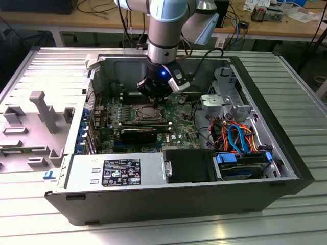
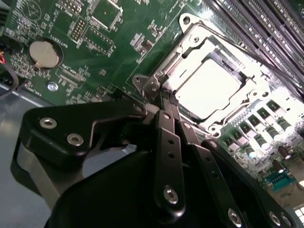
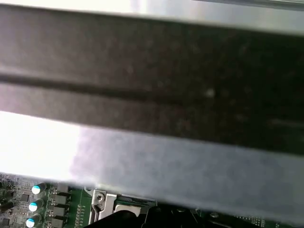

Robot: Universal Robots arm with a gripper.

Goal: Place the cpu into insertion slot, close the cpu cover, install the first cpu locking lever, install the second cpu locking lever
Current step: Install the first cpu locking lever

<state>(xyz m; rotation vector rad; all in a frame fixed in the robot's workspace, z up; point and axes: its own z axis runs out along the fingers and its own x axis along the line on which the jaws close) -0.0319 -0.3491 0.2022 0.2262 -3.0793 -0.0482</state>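
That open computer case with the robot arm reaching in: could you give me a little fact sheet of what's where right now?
Setting: open computer case lying on a metal table
Arm: reaching down into the case, gripper at a corner of the processor socket
Fingers: closed together, nothing visibly held
cpu: seated in the socket, bright metal top
cpu cover: silvery frame lying flat around the cpu
Nearby on the green board: round coin battery
Elsewhere in the case: orange and blue cables, toward the exterior view's right

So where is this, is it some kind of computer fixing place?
Probably a robotics lab or workshop. An open black desktop computer case lies on a ribbed metal table, the grey and blue robot arm reaches down to its green motherboard, and wooden benches with cables stand behind.
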